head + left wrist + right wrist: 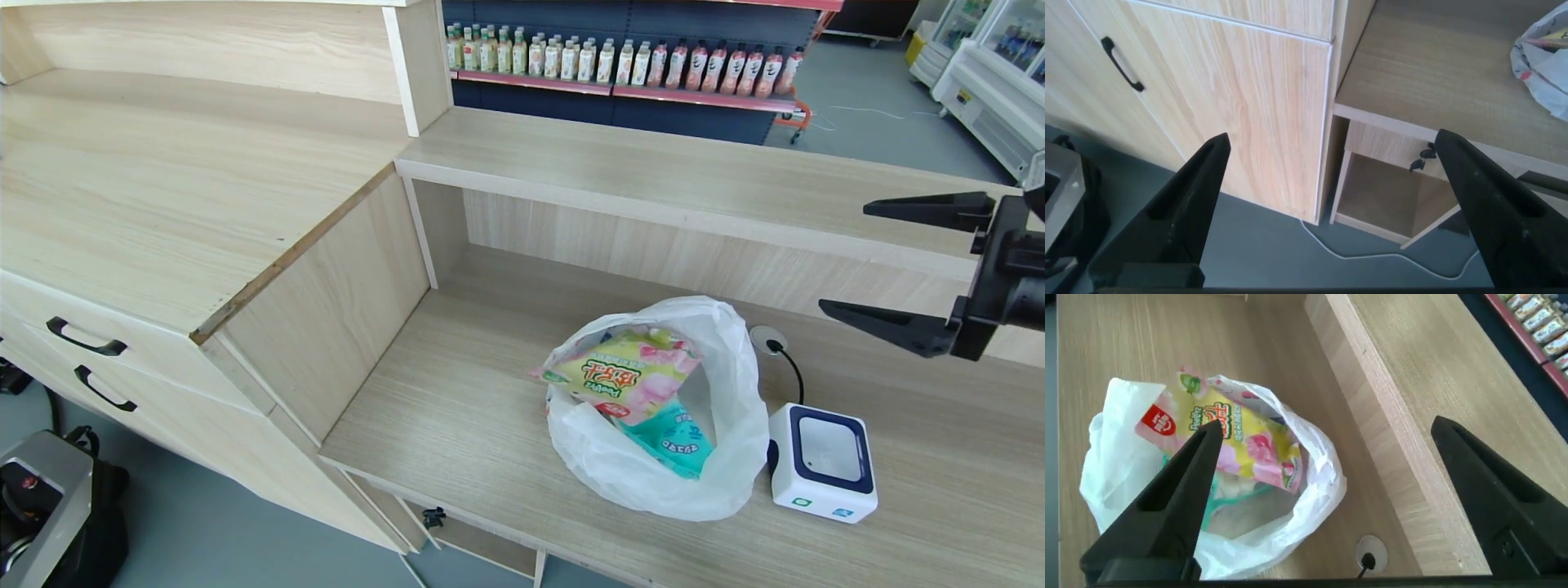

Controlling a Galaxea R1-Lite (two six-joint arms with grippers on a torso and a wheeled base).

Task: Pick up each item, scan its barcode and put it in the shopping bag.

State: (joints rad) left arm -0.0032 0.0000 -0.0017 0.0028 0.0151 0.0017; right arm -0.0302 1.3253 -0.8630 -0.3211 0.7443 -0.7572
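My left gripper (pixel 1333 137) hangs wide open and empty before the cabinet (pixel 1249 106), short of the counter (pixel 457 425); on the counter the bag (pixel 645 482) holds a yellow packet (pixel 624 374) over a teal packet (pixel 673 437), with the scanner (pixel 823 462) just beside it; beyond, my right gripper (pixel 843 257) hovers agape, empty.

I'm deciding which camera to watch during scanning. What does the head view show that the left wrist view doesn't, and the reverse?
Head view only: the scanner beside the shopping bag, a yellow snack packet inside it, and the open right hand. Left wrist view only: the open left hand and a white cable on the floor. Both: the bag, the wooden counter and a black drawer handle.
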